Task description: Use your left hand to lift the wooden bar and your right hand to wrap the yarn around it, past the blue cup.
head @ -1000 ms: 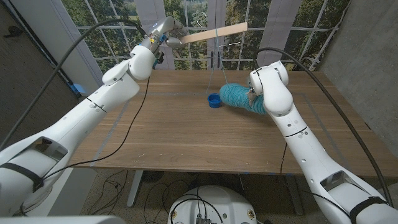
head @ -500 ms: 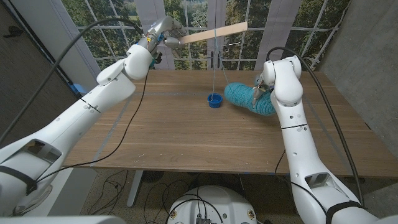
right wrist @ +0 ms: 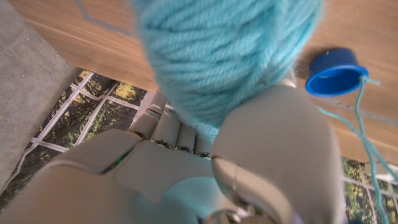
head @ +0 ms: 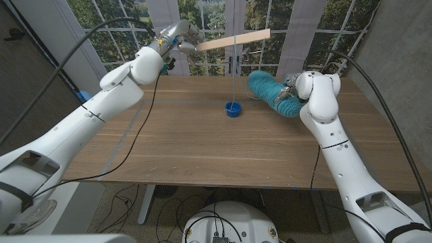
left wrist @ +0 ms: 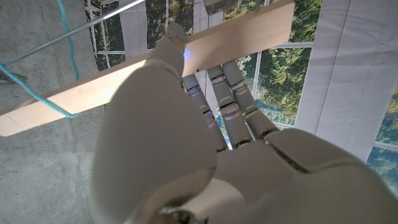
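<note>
My left hand holds the wooden bar by one end, high above the table's far side; the bar crosses in front of my fingers in the left wrist view. A strand of teal yarn runs from the bar down into the blue cup on the table. My right hand grips the teal yarn skein, lifted off the table to the right of the cup. The skein and the cup are close in the right wrist view.
The wooden table spreads wide in front of the cup. Windows and a concrete wall stand behind and to the right. Black cables arc over both arms.
My right hand has carried the yarn skein to the right, away from the cup. The bar stays raised in my left hand, nearly still.
</note>
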